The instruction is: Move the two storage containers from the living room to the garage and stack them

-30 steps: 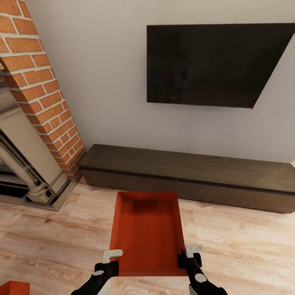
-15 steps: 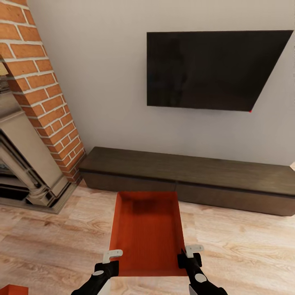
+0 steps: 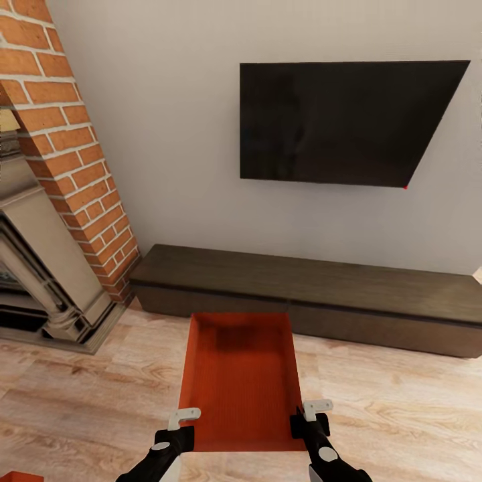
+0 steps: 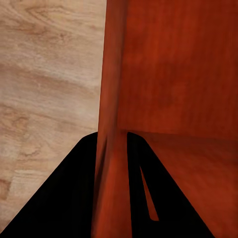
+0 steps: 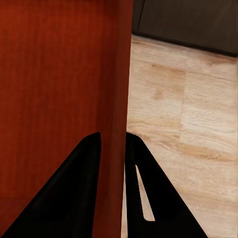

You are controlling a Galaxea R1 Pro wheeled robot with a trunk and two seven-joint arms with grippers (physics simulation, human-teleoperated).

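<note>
While the robot faces the living-room wall, an orange-red storage container is held at the bottom centre of the frame above the wood-plank floor. Its left wall is clamped by the left gripper, and its right wall is pinched between the fingers of the right gripper. Beyond it, a long low dark cabinet is seen against the wall, a brick fireplace at the left, and a black TV mounted above.

Head cam high, facing wall; wrist cams close on bin walls.
</note>
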